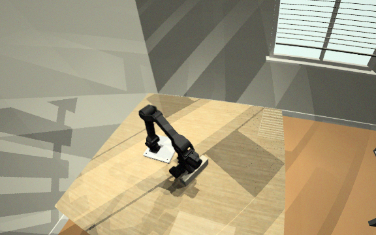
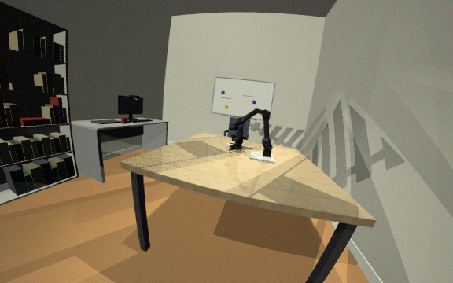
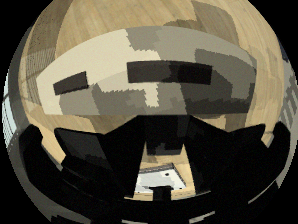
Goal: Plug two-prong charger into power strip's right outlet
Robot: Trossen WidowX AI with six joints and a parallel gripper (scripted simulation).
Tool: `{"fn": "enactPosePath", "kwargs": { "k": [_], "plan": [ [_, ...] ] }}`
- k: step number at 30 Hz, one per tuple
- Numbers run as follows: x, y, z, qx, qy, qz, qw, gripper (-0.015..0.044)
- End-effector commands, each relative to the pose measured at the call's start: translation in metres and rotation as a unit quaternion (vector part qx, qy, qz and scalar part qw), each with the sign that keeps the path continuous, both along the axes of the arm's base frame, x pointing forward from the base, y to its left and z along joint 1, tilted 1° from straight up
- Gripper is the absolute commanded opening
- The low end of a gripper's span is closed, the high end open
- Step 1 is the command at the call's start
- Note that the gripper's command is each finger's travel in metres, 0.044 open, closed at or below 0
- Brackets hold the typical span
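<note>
The black pincer (image 1: 188,164) pinches the dark two-prong charger (image 3: 161,137) over the pale grey rectangular power strip (image 1: 197,170); any tilt risks jamming one prong against the shutter.

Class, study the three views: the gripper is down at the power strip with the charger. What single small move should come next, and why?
Probably a short, straight push down. The gripper is shut on the charger and sits low over the power strip, with the strip's face close ahead in the wrist view. The prongs themselves are hidden, so whether they are seated cannot be told; keep the charger level.
</note>
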State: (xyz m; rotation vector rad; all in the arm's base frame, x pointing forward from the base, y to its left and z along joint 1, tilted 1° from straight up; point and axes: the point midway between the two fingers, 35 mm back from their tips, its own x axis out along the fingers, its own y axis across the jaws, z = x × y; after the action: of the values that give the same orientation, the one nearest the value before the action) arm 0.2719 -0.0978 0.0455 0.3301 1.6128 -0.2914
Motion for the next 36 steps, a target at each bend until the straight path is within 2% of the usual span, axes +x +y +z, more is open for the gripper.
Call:
{"fn": "enactPosePath", "kwargs": {
  "k": [1, 36],
  "plan": [
    [0.0102, -0.0040, -0.0004, -0.006, -0.016, 0.000, 1.000, 0.0000],
    [0.0063, -0.0024, 0.0004, -0.006, -0.016, 0.000, 1.000, 0.0000]
  ]
}}
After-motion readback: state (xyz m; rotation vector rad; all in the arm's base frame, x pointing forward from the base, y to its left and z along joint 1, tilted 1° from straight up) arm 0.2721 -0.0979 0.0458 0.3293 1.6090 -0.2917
